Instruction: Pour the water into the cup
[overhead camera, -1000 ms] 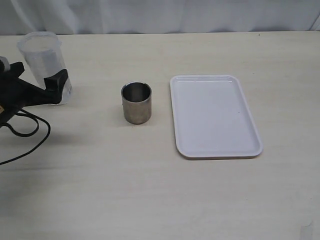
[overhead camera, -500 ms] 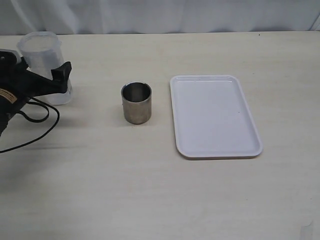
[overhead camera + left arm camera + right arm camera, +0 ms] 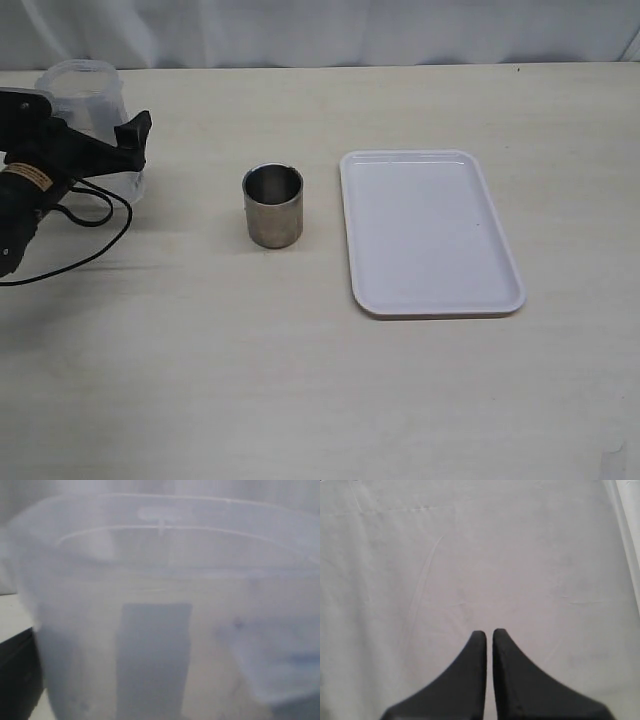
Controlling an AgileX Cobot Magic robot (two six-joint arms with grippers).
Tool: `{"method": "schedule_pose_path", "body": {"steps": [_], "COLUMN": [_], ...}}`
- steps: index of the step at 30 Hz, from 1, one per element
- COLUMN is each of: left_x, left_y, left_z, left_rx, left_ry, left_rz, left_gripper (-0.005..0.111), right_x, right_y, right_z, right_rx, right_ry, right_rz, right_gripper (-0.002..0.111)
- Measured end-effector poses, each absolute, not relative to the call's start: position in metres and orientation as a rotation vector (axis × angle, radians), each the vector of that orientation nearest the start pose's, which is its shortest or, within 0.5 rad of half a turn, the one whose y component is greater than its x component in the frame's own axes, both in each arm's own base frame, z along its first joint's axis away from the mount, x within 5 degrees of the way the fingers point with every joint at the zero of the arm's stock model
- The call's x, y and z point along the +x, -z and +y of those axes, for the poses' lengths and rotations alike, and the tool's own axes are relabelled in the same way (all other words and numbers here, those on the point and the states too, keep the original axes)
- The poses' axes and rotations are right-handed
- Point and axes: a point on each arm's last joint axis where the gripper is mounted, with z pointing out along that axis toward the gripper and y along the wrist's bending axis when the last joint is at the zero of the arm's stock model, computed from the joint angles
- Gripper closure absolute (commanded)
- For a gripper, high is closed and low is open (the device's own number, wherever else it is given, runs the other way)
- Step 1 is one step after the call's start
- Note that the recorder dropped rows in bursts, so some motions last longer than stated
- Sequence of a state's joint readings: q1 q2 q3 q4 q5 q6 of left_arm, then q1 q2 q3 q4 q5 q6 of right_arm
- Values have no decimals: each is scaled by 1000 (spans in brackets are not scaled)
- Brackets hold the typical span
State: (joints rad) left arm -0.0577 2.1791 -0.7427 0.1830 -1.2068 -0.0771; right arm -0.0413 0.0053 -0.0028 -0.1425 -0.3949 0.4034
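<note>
Two vessels stood well apart, nothing poured yet.
The white tray lay at right. The translucent container of water stood far left between the left gripper's wide-open jaws, apparently unclamped. It looked thin, probably squashy and slick, best squeezed gently mid-body. The steel cup stood centre. The right gripper was closed and empty.

On the counter, near the middle, upright: the cup. Right of the cup, near it but not touching, flat on the counter with its long sides running front to back: the tray. Well left of the cup and a little behind it, upright on the counter: the container, between the wide-set jaws of the left gripper, one jaw on the side facing the cup, contact with the container's wall not clear.
</note>
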Motion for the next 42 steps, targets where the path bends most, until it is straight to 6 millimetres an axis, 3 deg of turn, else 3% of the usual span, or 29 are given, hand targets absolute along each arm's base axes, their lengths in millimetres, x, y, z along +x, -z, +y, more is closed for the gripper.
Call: {"method": "schedule_pose_path", "body": {"steps": [7, 17, 20, 23, 25, 30, 32, 36, 42], "left_x": [358, 358, 359, 359, 359, 359, 359, 359, 359], "left_y": [-79, -77, -77, -77, -77, -77, -77, -77, -77], "left_z": [-36, -37, -37, -37, -37, -37, -37, -37, -38], "left_rx": [167, 179, 183, 184, 184, 186, 186, 186, 188], "left_ry": [198, 201, 201, 200, 200, 201, 201, 201, 202], "left_rz": [1711, 1730, 1737, 1741, 1741, 1741, 1741, 1741, 1741], "left_gripper": [5, 107, 107, 107, 107, 107, 107, 107, 107], "right_x": [47, 47, 47, 47, 46, 48, 55, 75, 116], "right_y": [-247, -247, -247, -248, -249, -253, -253, -260, -272], "right_z": [4, 4, 4, 5, 6, 9, 10, 14, 37], "right_rx": [107, 107, 103, 71, 56, 9, 1, -44, -309], "right_ry": [-224, -224, -221, -201, -196, -193, -196, -222, -362], "right_rz": [1097, 1097, 1097, 1093, 1078, 1045, 1084, 1198, 1304], "right_gripper": [104, 104, 103, 94, 79, 20, 8, 4, 4]}}
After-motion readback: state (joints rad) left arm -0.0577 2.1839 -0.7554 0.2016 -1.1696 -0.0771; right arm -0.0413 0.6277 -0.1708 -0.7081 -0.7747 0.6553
